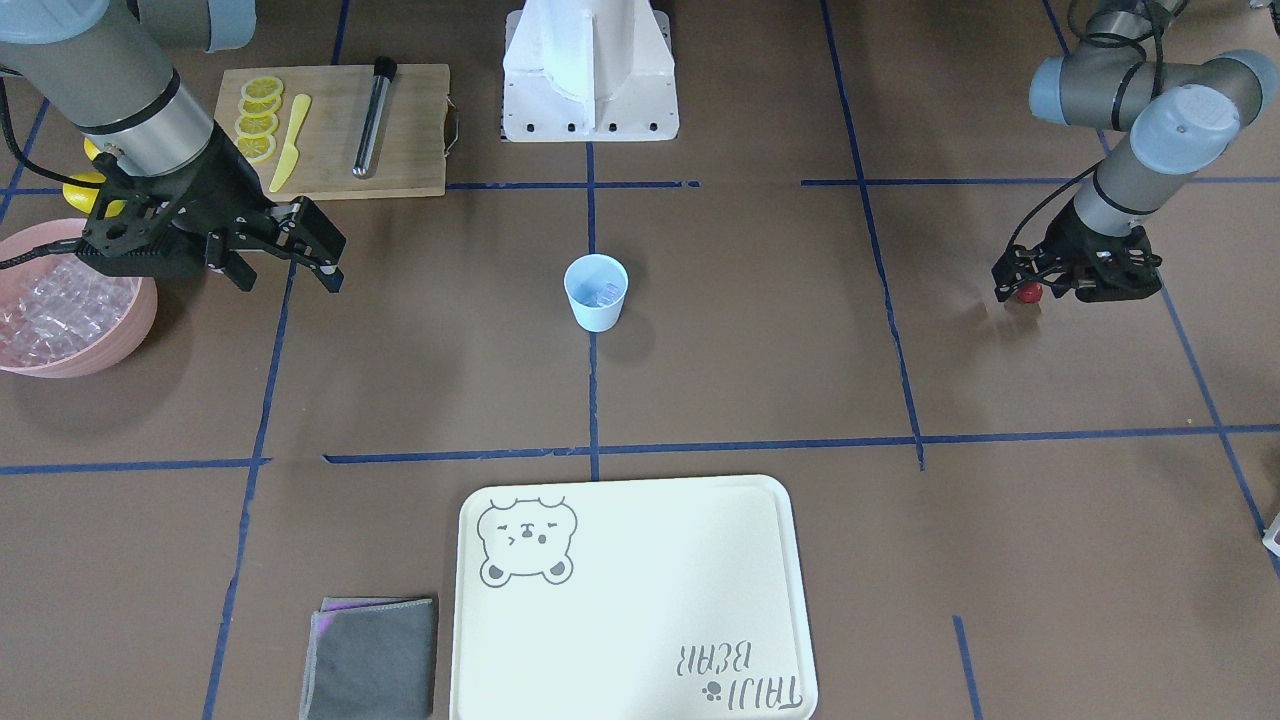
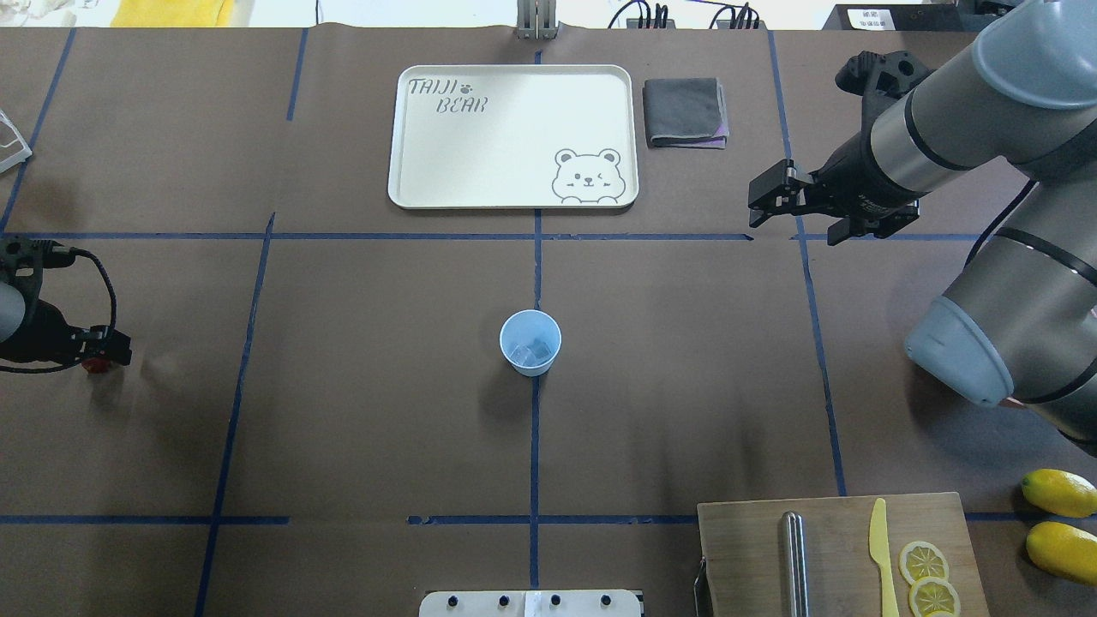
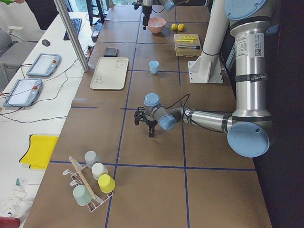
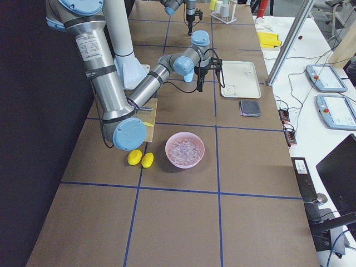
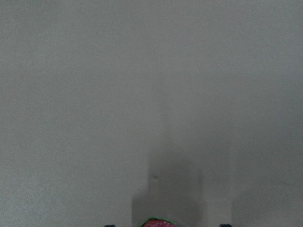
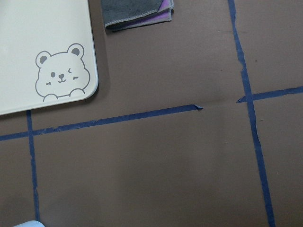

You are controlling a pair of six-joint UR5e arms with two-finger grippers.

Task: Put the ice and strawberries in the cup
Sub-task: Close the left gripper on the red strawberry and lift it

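The strawberry (image 5: 157, 223) peeks in at the left wrist view's bottom edge, between the fingers of the left gripper (image 1: 1020, 290); whether they pinch it, I cannot tell. Upper left in the front view, the right gripper (image 1: 290, 275) gapes wide. The pink bowl (image 1: 130, 335) of ice (image 1: 50, 310) sits at that frame's left edge. The cup (image 1: 596, 305) stands mid-frame, holding cubes.
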